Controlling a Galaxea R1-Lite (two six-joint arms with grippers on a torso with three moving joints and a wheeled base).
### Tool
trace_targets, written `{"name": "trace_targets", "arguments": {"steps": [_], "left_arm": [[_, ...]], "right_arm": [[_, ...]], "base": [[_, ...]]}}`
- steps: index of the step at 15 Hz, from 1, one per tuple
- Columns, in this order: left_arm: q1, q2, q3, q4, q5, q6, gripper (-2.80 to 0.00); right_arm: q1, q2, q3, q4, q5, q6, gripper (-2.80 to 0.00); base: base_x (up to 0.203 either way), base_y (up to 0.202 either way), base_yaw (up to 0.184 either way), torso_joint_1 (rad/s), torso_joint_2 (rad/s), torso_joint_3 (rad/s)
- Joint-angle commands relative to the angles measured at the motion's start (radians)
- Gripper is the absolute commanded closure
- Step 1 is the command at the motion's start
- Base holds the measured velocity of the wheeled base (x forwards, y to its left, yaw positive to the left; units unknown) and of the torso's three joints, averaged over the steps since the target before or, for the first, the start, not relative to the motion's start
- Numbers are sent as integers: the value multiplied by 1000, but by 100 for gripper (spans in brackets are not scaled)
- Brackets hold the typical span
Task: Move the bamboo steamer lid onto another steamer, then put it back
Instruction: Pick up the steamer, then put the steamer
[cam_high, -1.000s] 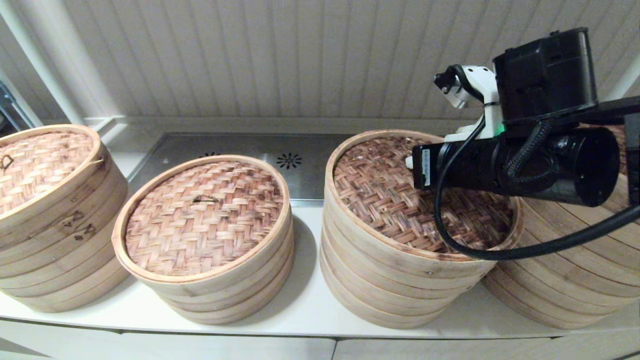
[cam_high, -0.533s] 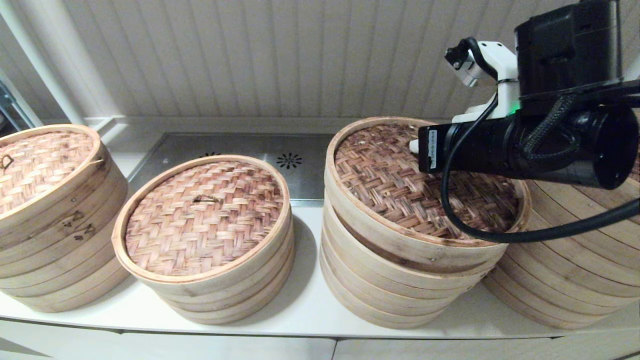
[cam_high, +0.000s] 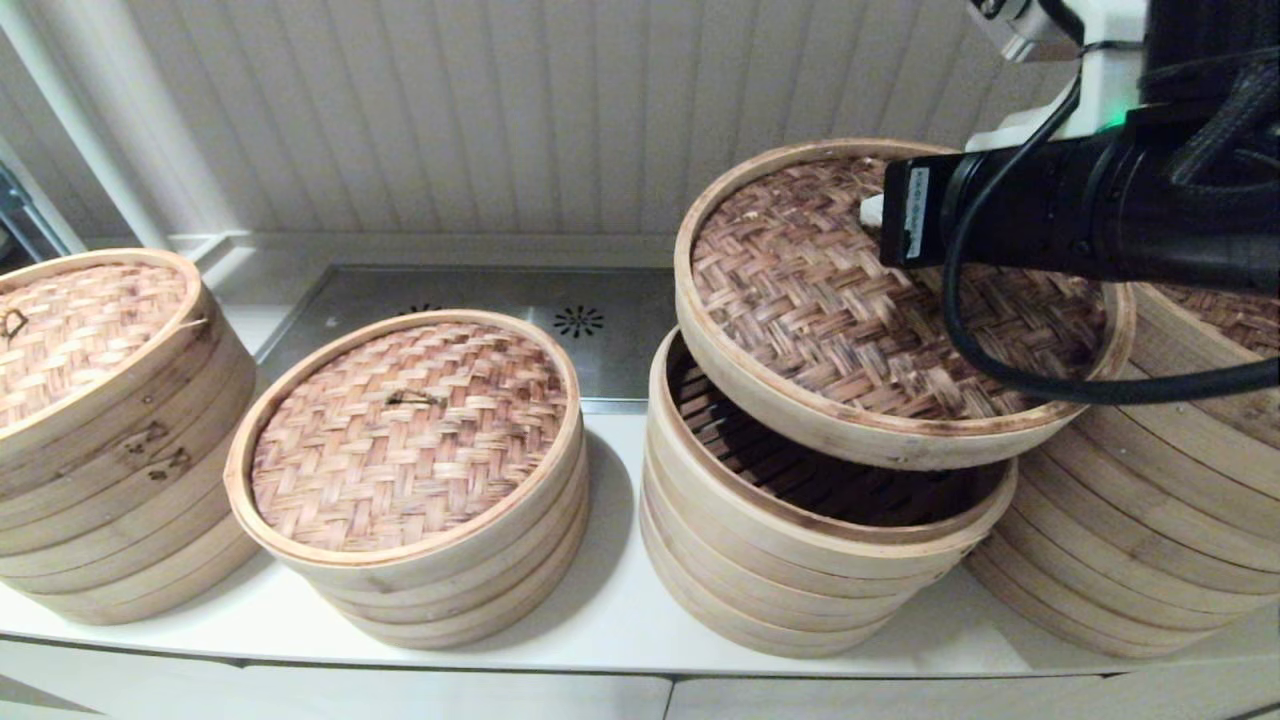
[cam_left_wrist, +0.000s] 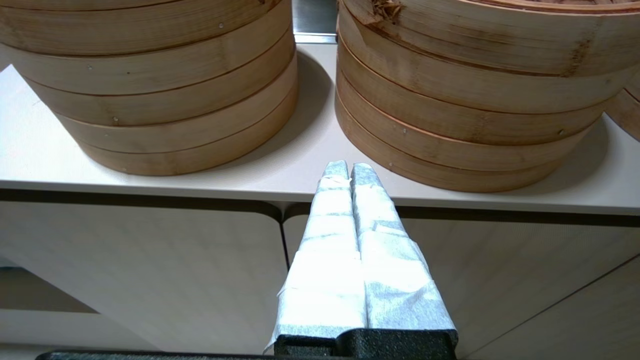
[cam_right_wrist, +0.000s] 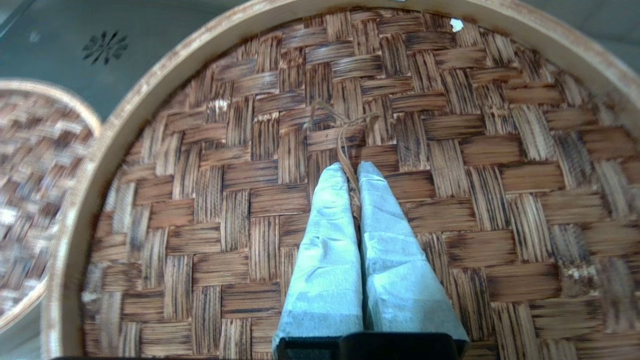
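Observation:
A dark woven bamboo steamer lid (cam_high: 860, 310) hangs tilted in the air above its open steamer (cam_high: 800, 540), whose slatted inside shows. My right gripper (cam_right_wrist: 351, 167) is shut on the lid's thin cord handle (cam_right_wrist: 344, 135) at the centre of the weave (cam_right_wrist: 240, 200); in the head view the arm (cam_high: 1080, 210) hides the fingers. A lighter lidded steamer (cam_high: 410, 450) stands to the left of the open one. My left gripper (cam_left_wrist: 345, 167) is shut and empty, parked low in front of the counter edge, outside the head view.
Another lidded steamer (cam_high: 90, 400) stands at the far left and a taller stack (cam_high: 1180, 480) at the far right, close against the open steamer. All rest on a white counter (cam_high: 620, 600). A steel panel with vent holes (cam_high: 580, 320) lies behind, under a panelled wall.
My right gripper has risen with the lid, which lifted off its steamer and shifted slightly right, exposing the slatted interior. The left arm has not moved.

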Motion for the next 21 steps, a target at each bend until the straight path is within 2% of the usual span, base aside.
{"name": "trace_targets", "arguments": {"steps": [1, 4, 9, 12, 15, 17, 21], "left_arm": [[1, 0, 12, 0, 0, 0, 0], [0, 0, 12, 0, 0, 0, 0], [0, 0, 12, -1, 0, 0, 0], [0, 0, 12, 0, 0, 0, 0], [0, 0, 12, 0, 0, 0, 0], [1, 0, 12, 0, 0, 0, 0], [1, 0, 12, 0, 0, 0, 0]], "right_arm": [[-1, -14, -47, 28, -11, -3, 0], [-20, -41, -125, 114, -20, -4, 0], [-196, -57, -253, 225, -23, -5, 0], [-262, -71, -365, 340, -21, -11, 0], [-383, -74, -380, 359, -1, -17, 0], [-442, -72, -379, 360, 22, -18, 0], [-612, -64, -370, 362, 145, -13, 0]], "base": [[0, 0, 0, 0, 0, 0], [0, 0, 0, 0, 0, 0], [0, 0, 0, 0, 0, 0], [0, 0, 0, 0, 0, 0], [0, 0, 0, 0, 0, 0], [0, 0, 0, 0, 0, 0], [0, 0, 0, 0, 0, 0]]}}
